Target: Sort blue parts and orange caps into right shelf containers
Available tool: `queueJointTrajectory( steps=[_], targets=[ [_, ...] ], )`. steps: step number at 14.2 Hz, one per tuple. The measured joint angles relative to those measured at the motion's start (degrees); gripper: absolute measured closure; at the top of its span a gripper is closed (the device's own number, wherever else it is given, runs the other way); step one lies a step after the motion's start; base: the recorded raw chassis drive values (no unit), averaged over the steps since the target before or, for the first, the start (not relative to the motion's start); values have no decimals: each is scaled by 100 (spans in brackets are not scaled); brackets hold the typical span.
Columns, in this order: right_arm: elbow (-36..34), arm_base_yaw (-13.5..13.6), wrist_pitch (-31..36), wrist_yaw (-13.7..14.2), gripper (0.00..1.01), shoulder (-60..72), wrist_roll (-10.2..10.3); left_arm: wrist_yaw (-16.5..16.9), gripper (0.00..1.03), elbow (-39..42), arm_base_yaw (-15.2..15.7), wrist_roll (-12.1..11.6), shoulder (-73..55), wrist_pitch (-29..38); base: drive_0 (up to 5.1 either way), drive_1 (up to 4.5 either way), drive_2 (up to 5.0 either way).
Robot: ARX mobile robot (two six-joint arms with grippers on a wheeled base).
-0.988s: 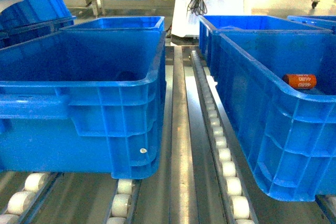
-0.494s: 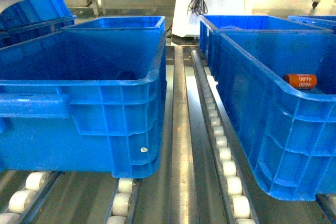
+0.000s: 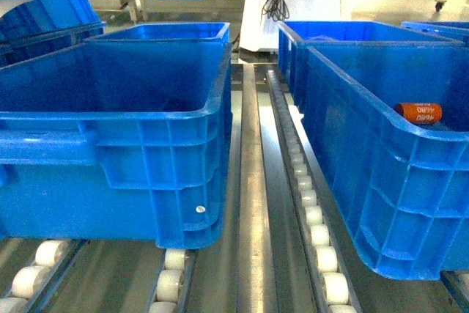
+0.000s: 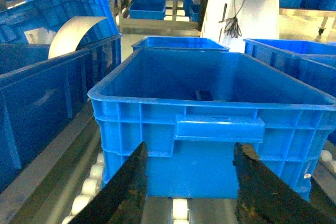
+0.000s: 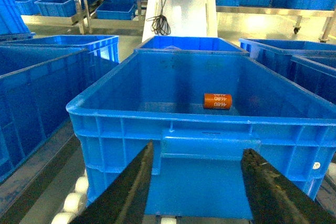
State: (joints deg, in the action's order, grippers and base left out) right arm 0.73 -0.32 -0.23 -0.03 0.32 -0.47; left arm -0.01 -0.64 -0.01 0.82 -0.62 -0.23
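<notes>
Beyond right claw (image 5: 197,187), orange cap (image 5: 217,100) in bin (image 5: 210,127)

Only readable text: white digits "4680" on the side of the orange cap (image 5: 217,100), printed upside down in the right wrist view. The cap lies on its side on the floor of the blue bin (image 5: 173,124), at about 1 o'clock from the bin's centre. In the head view the same cap (image 3: 418,113) sits at 3 o'clock of the frame inside the right bin (image 3: 381,181); digits there show inverted too (last figures blurred). Left wrist view: no legible text.
</notes>
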Motion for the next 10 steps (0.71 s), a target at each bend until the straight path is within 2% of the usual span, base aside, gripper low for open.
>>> queueJointTrajectory(
  steps=[2, 6, 10],
  targets=[
    [0, 2, 0, 0, 37, 0, 0, 0, 45, 0, 0, 0, 0, 0, 0, 0, 0],
    [0, 2, -2, 0, 1, 0, 2, 0, 8, 0, 0, 0, 0, 0, 0, 0, 0],
    [0, 2, 0, 0, 3, 0, 2, 0, 5, 0, 0, -4, 0, 0, 0, 0, 0]
  ],
)
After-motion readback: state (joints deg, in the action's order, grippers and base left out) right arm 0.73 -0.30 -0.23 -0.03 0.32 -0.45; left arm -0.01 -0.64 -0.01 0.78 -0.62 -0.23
